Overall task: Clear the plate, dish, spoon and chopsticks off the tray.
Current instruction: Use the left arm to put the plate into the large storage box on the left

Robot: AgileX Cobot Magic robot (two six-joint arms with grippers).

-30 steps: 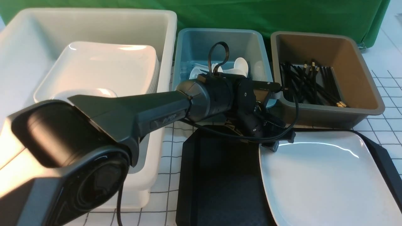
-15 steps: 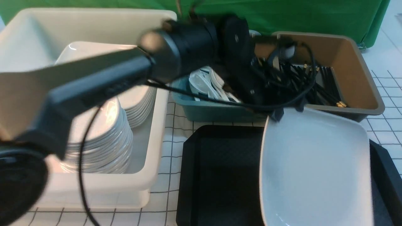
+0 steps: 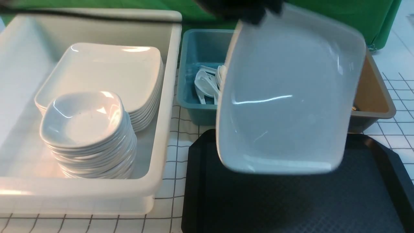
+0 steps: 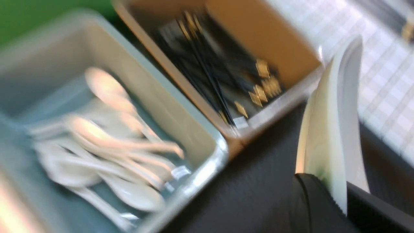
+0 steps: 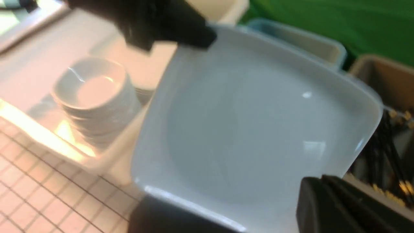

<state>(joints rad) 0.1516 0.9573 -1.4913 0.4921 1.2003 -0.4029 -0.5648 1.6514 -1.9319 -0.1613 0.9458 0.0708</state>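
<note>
The large white plate (image 3: 288, 97) hangs tilted in the air above the far part of the black tray (image 3: 291, 200), in front of the two tubs. My left gripper (image 3: 252, 13) is shut on its far rim, and the left wrist view shows the rim (image 4: 330, 129) pinched between the jaws (image 4: 339, 194). The visible tray surface is bare. Several white spoons (image 3: 207, 84) lie in the teal tub. Black chopsticks (image 4: 207, 71) lie in the brown tub. My right gripper (image 5: 326, 184) hovers beside the plate (image 5: 252, 129), apparently shut and empty.
A big white bin (image 3: 161, 129) on the left holds a stack of large plates (image 3: 106, 71) and a stack of small dishes (image 3: 84, 119). The teal tub (image 3: 194, 48) and the brown tub (image 3: 375, 97) stand behind the tray. A green cloth is at the back.
My left arm has swung up and back, lifting the plate off the tray's right half and tilting it. The arm now leaves the white bin unblocked in the front view.
</note>
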